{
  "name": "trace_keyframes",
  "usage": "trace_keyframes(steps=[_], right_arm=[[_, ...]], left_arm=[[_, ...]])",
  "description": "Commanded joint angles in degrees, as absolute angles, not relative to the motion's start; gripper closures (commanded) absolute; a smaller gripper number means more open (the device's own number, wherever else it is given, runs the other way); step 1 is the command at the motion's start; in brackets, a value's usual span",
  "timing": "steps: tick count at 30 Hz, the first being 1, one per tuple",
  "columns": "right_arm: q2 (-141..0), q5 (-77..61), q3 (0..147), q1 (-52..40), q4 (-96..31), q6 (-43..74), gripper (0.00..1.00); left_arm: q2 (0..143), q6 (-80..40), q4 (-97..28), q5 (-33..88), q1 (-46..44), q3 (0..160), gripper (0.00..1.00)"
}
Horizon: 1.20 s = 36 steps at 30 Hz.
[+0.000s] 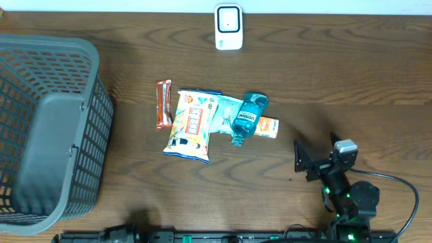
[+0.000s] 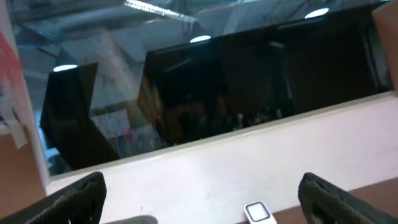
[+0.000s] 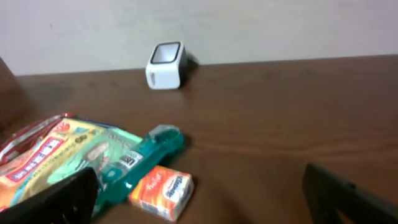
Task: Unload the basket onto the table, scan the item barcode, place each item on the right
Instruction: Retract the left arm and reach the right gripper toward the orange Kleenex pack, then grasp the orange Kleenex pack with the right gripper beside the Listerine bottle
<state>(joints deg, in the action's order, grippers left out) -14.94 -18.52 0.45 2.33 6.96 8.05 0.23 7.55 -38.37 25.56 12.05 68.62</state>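
We see a teal bottle [image 1: 248,113] lying mid-frame
Dark wood table [image 1: 337,74], white wall [image 3: 280,25]; left gripper [image 2: 202,208], right gripper [image 1: 316,150] both released

Teal bottle [image 1: 248,115], orange box [image 1: 268,127], white scanner [image 1: 229,27], grey lattice basket [image 1: 98,128], perhaps reddish-brown bar wrapper [image 1: 163,104].

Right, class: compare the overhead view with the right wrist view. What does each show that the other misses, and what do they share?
Overhead only: the grey basket at the table's left end and the right arm's body.

Right wrist only: more than a thin strip of the pale wall behind the table.

Both: the white scanner at the far edge, the teal mouthwash bottle lying on its side, the orange box next to it, the snack bag, and the open right end effector, holding nothing.
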Motion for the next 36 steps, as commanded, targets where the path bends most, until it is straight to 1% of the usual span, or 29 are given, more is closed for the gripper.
trace_keyframes(steps=[1, 7, 10, 13, 16, 19, 22, 27, 31, 34, 36], right_arm=[[-22.98, -17.41, 3.66, 2.02, 10.15, 6.61, 0.01], [-42.22, -17.58, 17.02, 1.8, 6.31, 6.83, 0.01], [-52.82, -20.95, 26.24, 0.51, 1.85, 7.81, 0.01], [-62.13, -29.06, 35.24, -1.08, -2.61, 8.73, 0.01], [-68.71, -39.86, 40.27, -1.89, -1.15, 8.78, 0.01], [-72.79, -44.23, 41.47, -1.98, 1.19, 9.32, 0.01], [-75.81, -44.12, 41.45, -2.0, 3.92, 12.51, 0.01], [-82.28, -44.05, 41.45, -2.39, 8.62, 14.09, 0.01], [-85.65, -44.12, 41.45, -2.42, 9.08, 23.14, 0.01], [-86.74, -44.05, 41.45, -2.46, 10.24, 23.51, 0.01], [-87.07, -43.09, 41.45, -2.46, 10.39, 23.62, 0.01]], left_arm=[[0.16, 7.18, -38.94, 27.51, 16.12, 67.96, 0.02], [0.19, 7.22, -32.38, 27.09, 17.89, 67.99, 0.02], [0.3, 7.18, -28.29, 26.35, 17.89, 67.92, 0.02], [0.64, 7.16, -22.85, 26.37, 17.87, 67.72, 0.02], [1.32, 6.63, -17.1, 26.39, 17.89, 67.72, 0.02], [1.87, 2.42, -14.24, 26.37, 17.56, 67.7, 0.02], [1.87, -2.76, -16.95, 26.37, 17.56, 67.2, 0.02], [0.1, -3.16, -15.94, 26.37, 17.56, 62.17, 0.02], [0.16, -6.31, -13.61, 26.37, 17.76, 57.23, 0.02], [0.16, -11.03, -11.38, 26.63, 17.76, 53.39, 0.02], [0.16, -11.97, -11.22, 26.87, 17.78, 51.48, 0.02]])
